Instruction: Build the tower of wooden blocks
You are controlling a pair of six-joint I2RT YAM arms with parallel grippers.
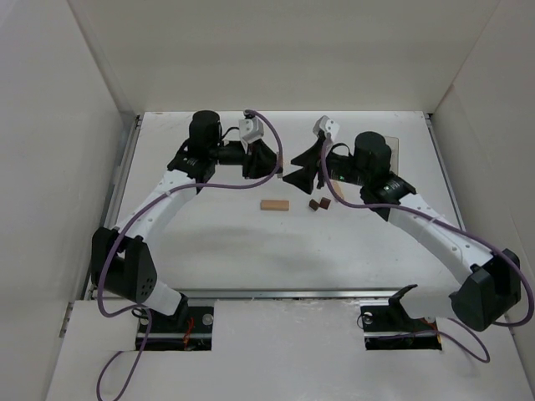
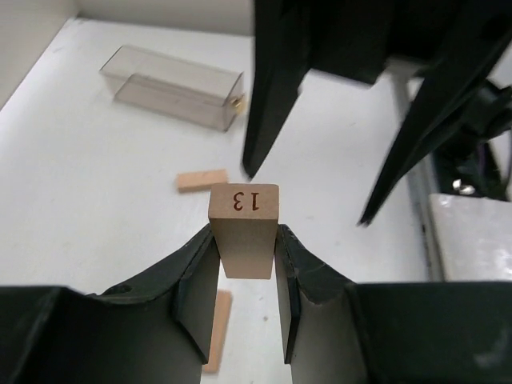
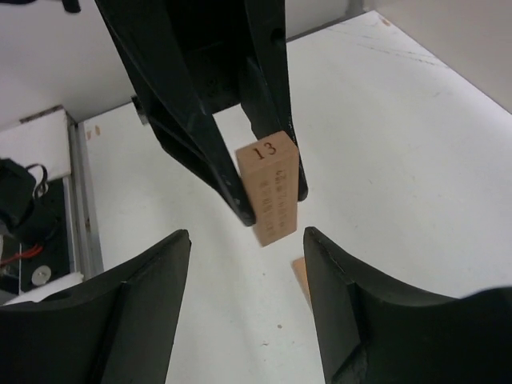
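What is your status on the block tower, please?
Left gripper shut on tan block 13, held off the table. Right gripper open, jaws flanking that block, not touching. Other tan bars and two dark brown pieces loose on table; no tower yet.

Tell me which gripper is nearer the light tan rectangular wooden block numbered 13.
Left. The left gripper is shut on the light tan rectangular wooden block, clamping its two sides. The right gripper faces it, jaws spread, with a visible gap to the block.
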